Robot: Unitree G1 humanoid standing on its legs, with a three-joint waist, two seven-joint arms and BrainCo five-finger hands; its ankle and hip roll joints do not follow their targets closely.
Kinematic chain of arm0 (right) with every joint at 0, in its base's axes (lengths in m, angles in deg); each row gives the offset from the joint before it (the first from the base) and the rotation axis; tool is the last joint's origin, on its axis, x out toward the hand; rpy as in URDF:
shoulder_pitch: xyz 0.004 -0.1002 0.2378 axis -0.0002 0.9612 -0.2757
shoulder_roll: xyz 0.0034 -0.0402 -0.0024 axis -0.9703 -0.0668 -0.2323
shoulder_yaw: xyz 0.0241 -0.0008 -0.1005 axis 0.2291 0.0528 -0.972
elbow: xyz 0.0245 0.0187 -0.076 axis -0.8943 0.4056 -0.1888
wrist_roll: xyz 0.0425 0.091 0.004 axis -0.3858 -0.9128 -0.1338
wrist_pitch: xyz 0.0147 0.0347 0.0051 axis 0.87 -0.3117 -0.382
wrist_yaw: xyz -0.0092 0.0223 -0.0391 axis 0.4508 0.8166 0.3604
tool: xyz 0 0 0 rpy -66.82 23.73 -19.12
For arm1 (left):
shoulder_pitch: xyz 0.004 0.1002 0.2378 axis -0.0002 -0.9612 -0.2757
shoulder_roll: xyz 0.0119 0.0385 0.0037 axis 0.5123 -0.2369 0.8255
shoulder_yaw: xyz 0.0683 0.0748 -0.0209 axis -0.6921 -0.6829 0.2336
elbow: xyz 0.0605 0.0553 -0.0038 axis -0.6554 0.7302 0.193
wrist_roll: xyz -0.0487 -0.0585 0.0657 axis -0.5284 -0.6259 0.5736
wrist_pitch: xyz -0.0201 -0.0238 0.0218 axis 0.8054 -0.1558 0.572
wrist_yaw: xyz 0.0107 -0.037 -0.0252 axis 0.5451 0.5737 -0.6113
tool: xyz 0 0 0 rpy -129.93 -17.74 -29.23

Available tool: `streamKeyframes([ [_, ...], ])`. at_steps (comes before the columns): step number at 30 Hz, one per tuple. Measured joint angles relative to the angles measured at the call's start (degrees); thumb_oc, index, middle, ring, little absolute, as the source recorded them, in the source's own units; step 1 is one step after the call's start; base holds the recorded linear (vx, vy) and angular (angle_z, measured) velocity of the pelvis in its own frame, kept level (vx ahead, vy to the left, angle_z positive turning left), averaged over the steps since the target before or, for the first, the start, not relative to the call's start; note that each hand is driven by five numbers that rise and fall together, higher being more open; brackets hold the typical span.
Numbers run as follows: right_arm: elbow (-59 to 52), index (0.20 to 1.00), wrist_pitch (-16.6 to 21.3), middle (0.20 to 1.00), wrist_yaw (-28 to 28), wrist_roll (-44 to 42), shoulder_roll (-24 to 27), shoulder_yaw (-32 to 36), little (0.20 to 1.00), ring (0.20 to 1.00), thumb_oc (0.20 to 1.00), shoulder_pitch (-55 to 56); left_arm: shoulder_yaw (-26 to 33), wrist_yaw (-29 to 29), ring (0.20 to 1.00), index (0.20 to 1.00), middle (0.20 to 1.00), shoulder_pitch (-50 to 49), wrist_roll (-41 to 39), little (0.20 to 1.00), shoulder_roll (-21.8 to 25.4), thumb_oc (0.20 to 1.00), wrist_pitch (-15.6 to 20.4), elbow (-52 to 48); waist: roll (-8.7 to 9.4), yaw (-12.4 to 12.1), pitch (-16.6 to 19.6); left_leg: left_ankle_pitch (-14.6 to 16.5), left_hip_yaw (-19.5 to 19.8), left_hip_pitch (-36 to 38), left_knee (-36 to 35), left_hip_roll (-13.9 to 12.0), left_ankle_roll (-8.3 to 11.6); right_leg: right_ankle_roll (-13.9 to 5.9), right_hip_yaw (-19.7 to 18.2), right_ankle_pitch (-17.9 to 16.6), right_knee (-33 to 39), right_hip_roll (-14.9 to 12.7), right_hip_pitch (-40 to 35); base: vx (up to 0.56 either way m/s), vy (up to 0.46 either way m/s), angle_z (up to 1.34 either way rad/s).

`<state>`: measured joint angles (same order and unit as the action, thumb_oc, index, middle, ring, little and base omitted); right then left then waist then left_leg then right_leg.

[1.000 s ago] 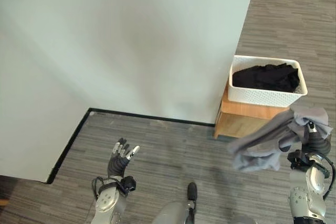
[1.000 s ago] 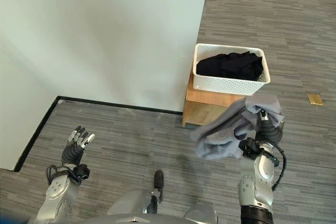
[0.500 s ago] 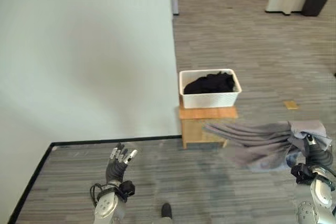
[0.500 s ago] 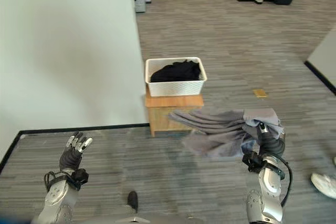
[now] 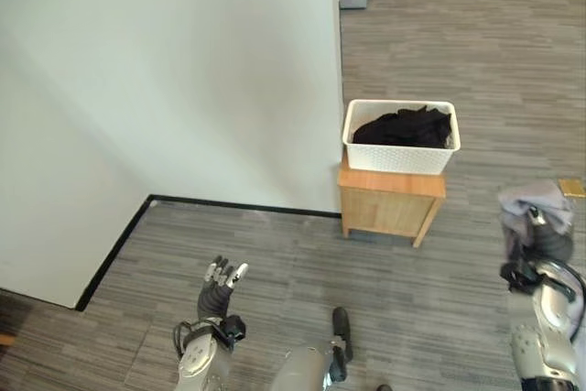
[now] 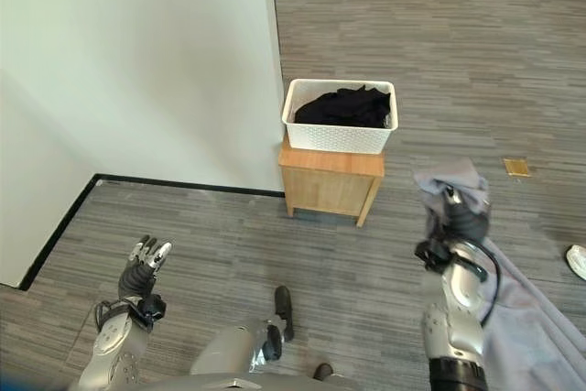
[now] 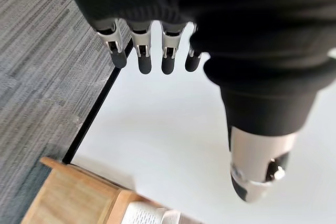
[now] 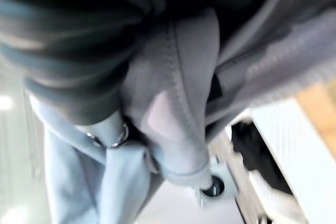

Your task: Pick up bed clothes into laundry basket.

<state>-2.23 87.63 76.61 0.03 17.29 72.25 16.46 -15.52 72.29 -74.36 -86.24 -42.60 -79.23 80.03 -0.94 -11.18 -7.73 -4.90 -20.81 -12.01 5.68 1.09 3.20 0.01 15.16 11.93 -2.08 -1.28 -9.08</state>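
Closest to us, our right hand (image 6: 455, 226) is raised at the right side, its fingers curled into a grey garment (image 6: 453, 180). The cloth is bunched over the top of the hand and hangs down behind the arm toward the floor. In the right wrist view the same grey cloth (image 8: 173, 103) wraps around the fingers, so we count this as a firm hold. Our left hand (image 5: 220, 286) is lifted at the lower left with its fingers straight and spread, holding nothing; past it lies bare grey floor (image 5: 293, 263) and the foot of a pale wall (image 5: 183, 80).

We judge this to be the carrying step: the garment is picked up but not yet delivered. Ahead of the right hand and off toward our left side stands a small wooden stand (image 6: 331, 183), and on top of it sits a white laundry basket (image 6: 339, 137). The basket already holds a heap of black clothes (image 6: 343, 107), which reaches about to its rim.

The next move calls for bringing the right hand forward over the basket, high enough for the trailing cloth to clear the rim, before the fingers let go.
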Motion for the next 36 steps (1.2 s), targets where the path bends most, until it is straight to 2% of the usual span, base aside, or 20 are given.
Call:
streamKeyframes([
  [1, -0.7, 0.2, 0.1, 0.2, 0.8, 0.5, 0.1, -1.0, 0.2, 0.2, 0.2, 0.8, -0.3, 0.0, 1.0, 1.0, 1.0, -1.5, 0.0, 1.0, 0.2, 1.0, 0.0, -0.7, 1.11, 0.3, 3.1, 2.0, 2.7, 4.1, -5.6, 1.9, -6.28, -2.96, -0.3, 2.0, -4.1, -0.5, 1.3, 0.52, 0.172, -0.18],
  [2, -1.1, 0.2, 0.1, 0.2, 0.9, 1.8, -1.5, -1.5, 0.2, 0.2, 0.2, 1.4, -0.8, 0.0, 1.0, 1.0, 1.0, -0.7, 0.0, 1.0, 0.2, 1.0, 0.0, -0.7, 2.6, 0.0, 3.5, 2.7, 1.2, 7.0, -6.2, 2.8, -11.47, -11.19, 1.6, 7.2, -31.4, -7.3, 10.4, 0.33, 0.122, -0.15],
  [3, -1.2, 0.2, -0.1, 0.2, 1.1, 2.2, -2.4, -1.8, 0.2, 0.2, 0.2, 2.3, -1.2, 0.0, 1.0, 1.0, 1.0, -0.4, 0.0, 1.0, 1.0, 1.0, -0.1, -0.7, 4.02, 0.4, 4.2, 3.7, 1.8, 7.8, -6.1, 4.1, -12.05, -12.54, 1.2, 3.7, -39.1, -10.0, 13.7, 0.41, 0.099, 0.07],
  [4, -2.2, 0.2, -0.2, 0.2, 1.3, 2.7, -1.8, -1.6, 0.2, 0.2, 0.2, 2.0, -1.6, -0.1, 1.0, 1.0, 1.0, 1.1, 0.0, 1.0, 1.3, 1.0, -0.2, -0.8, 4.06, 1.7, 2.2, 5.3, 4.2, 9.3, -5.1, 4.7, -12.18, -12.83, 0.3, -4.3, -51.5, -12.5, 18.2, 0.16, 0.009, 0.4],
  [5, -2.3, 0.2, -0.3, 0.2, 1.4, 3.3, -1.6, -1.2, 0.2, 0.2, 0.2, 1.9, -2.6, 0.1, 1.0, 1.0, 1.0, 1.8, 0.0, 1.0, 2.0, 1.0, -0.3, -0.7, 3.87, 2.8, 0.6, 5.5, 6.0, 10.9, -5.2, 5.0, -12.36, -11.98, 0.0, -8.7, -58.5, -14.5, 21.1, 0.16, -0.027, 0.95],
  [6, -2.2, 0.2, -0.6, 0.2, 1.2, 4.0, -1.6, 0.2, 0.2, 0.2, 0.2, 2.6, -4.3, -0.2, 1.0, 1.0, 1.0, 3.0, 0.1, 1.0, 3.1, 1.0, -0.6, -0.8, 2.46, 5.0, -0.7, 5.4, 9.2, 13.5, -6.3, 4.8, -12.5, -10.86, 0.0, -8.6, -63.2, -15.5, 24.7, 0.16, -0.113, 1.46],
  [7, -2.3, 0.2, -1.3, 0.2, 0.8, 4.3, -1.5, 1.4, 0.2, 0.2, 0.2, 3.1, -5.0, -0.9, 1.0, 1.0, 1.0, 3.2, 0.5, 1.0, 4.1, 1.0, -0.6, -2.6, 0.97, 7.1, -1.1, 4.8, 10.7, 15.4, -6.9, 3.8, -12.15, -10.43, -0.8, -6.1, -59.2, -16.2, 27.9, 0.24, -0.212, 1.37],
  [8, -2.4, 0.2, -1.4, 0.2, 0.8, 4.5, -1.2, 1.8, 0.2, 0.2, 0.2, 3.1, -4.5, -1.2, 1.0, 1.0, 1.0, 3.3, 0.5, 1.0, 4.5, 1.0, -0.2, -3.3, 0.57, 7.0, -0.9, 5.5, 10.6, 16.3, -7.2, 3.8, -11.17, -10.36, -0.9, -5.9, -55.0, -18.3, 29.9, 0.33, -0.381, 1.4],
  [9, -4.4, 0.2, -1.3, 0.2, 0.8, 4.6, -1.1, 3.4, 0.2, 0.2, 0.2, 2.7, -4.3, -1.2, 1.0, 1.0, 1.0, 4.5, 0.5, 1.0, 5.7, 1.0, 0.1, -4.1, 0.29, 6.6, -0.7, 6.9, 12.1, 16.5, -6.8, 4.3, -9.42, -9.62, 0.4, -6.6, -39.3, -23.7, 30.5, 0.24, -0.299, 1.07],
  [11, -4.9, 0.2, -1.3, 0.2, 0.6, 4.6, -0.5, 3.9, 0.2, 0.2, 0.2, 1.5, -4.0, -1.2, 1.0, 1.0, 1.0, 5.1, 0.5, 1.0, 6.4, 1.0, 0.1, -4.6, -0.1, 7.1, -0.6, 7.0, 15.5, 16.3, -6.9, 4.0, -9.14, -10.31, -1.1, -8.4, -24.1, -24.5, 28.5, 0.28, -0.272, 1.06],
  [12, -4.3, 0.2, -1.5, 0.2, 0.6, 5.1, 0.6, 4.2, 0.2, 0.2, 0.2, -0.5, -3.8, -1.2, 1.0, 1.0, 1.0, 4.5, 0.5, 1.0, 6.3, 1.0, 0.1, -4.4, -0.07, 6.1, -0.6, 7.3, 17.5, 16.5, -7.0, 3.1, -8.66, -11.09, -5.8, -10.3, -12.3, -21.2, 25.9, 0.28, -0.288, 0.74],
  [14, -4.1, 0.2, -1.5, 0.2, 0.2, 6.9, 4.0, 6.7, 0.2, 0.2, 0.2, -1.7, -4.0, -1.1, 1.0, 1.0, 1.0, 5.1, 0.5, 1.0, 6.4, 1.0, -0.1, -2.3, 0.01, 7.4, -0.6, 7.8, 22.4, 16.7, -6.9, 2.1, -7.47, -11.93, -15.2, -11.7, -2.4, -14.2, 20.2, 0.17, -0.202, 1.25],
  [15, -4.0, 0.2, -1.6, 0.2, -0.5, 7.3, 5.6, 8.3, 0.2, 0.2, 0.2, -1.6, -5.0, -1.3, 1.0, 1.0, 1.0, 5.1, 0.7, 1.0, 7.1, 1.0, 0.0, -2.5, 1.37, 8.2, -0.6, 7.9, 23.8, 17.3, -6.8, 2.3, -6.6, -11.87, -16.1, -13.4, 0.0, -11.5, 17.5, 0.12, -0.132, 1.31],
  [16, -4.1, 0.2, -1.8, 0.2, -0.6, 7.5, 6.8, 9.0, 0.2, 0.2, 0.2, -2.3, -4.8, -1.7, 1.0, 1.0, 1.0, 3.8, 1.2, 1.0, 8.1, 1.0, 0.0, -3.6, 4.4, 6.9, -0.2, 8.2, 23.1, 19.1, -7.8, 3.4, -5.55, -9.75, -12.3, -18.2, -0.8, -10.7, 16.6, 0.14, -0.142, 0.51],
  [17, -3.8, 0.2, -1.8, 0.2, -0.3, 8.1, 8.7, 9.8, 0.2, 0.2, 0.2, -3.2, -4.5, -1.9, 1.0, 1.0, 1.0, 3.0, 2.0, 1.0, 6.5, 1.0, 0.1, -2.4, 3.43, 5.6, 0.3, 9.3, 22.7, 20.2, -7.9, 2.4, -4.38, -8.22, -10.7, -18.2, -1.0, -9.6, 16.0, 0.13, -0.132, 0.0],
  [18, -4.2, 0.2, -0.8, 0.2, -0.3, 8.4, 10.8, 10.5, 0.2, 0.2, 0.2, -5.1, -5.3, -2.0, 1.0, 1.0, 1.0, 0.1, 2.1, 1.0, 5.2, 1.0, 0.0, -3.1, 3.83, 6.0, 0.8, 9.5, 21.5, 19.3, -7.6, 1.2, -3.35, -8.12, -11.2, -19.1, 1.4, -8.9, 14.3, 0.13, -0.133, 0.05],
  [20, -2.4, 0.2, 0.1, 0.2, -0.8, 8.4, 15.9, 11.6, 0.2, 0.2, 0.2, -7.0, -6.1, -2.7, 1.0, 1.0, 1.0, -0.4, 2.0, 1.0, 3.7, 1.0, 0.0, -3.5, 2.02, 6.1, 2.1, 9.7, 20.9, 19.3, -8.7, -0.6, -2.88, -7.01, -9.8, -19.8, 4.7, -6.9, 13.6, 0.09, -0.104, 0.13],
  [24, 12.0, 0.2, 0.0, 0.2, -2.2, 5.9, 30.2, 11.0, 0.2, 0.2, 0.2, -16.6, -9.1, -4.3, 1.0, 1.0, 1.0, -0.2, 1.5, 1.0, 4.4, 1.0, -0.3, -3.3, 2.39, 6.0, 2.0, 9.5, 20.2, 19.2, -8.9, -2.8, -1.76, -6.05, -9.3, -21.5, 7.8, -4.5, 11.8, 0.05, -0.08, 0.0],
  [28, 28.3, 0.2, -2.0, 0.2, -2.3, 3.1, 44.2, 0.0, 0.2, 0.2, 0.2, -27.9, -12.1, -4.9, 1.0, 1.0, 1.0, 0.5, -0.7, 1.0, 7.5, 1.0, -0.9, -3.5, 2.58, 6.4, 1.9, 9.0, 19.9, 19.2, -9.5, -3.1, -1.15, -6.17, -9.3, -21.4, 8.1, -4.5, 12.0, 0.05, -0.077, -0.03],
  [36, 27.3, 0.2, -2.6, 0.2, -2.5, 2.6, 45.3, -7.4, 0.2, 0.2, 0.2, -35.8, -13.3, -4.9, 1.0, 1.0, 1.0, -0.4, -2.0, 1.0, 9.0, 1.0, -1.2, -4.0, 2.2, 6.1, 2.2, 8.2, 20.0, 17.5, -9.5, -2.7, -1.35, -5.18, -9.4, -22.6, 7.8, -4.5, 14.1, 0.04, -0.026, 0.01],
])
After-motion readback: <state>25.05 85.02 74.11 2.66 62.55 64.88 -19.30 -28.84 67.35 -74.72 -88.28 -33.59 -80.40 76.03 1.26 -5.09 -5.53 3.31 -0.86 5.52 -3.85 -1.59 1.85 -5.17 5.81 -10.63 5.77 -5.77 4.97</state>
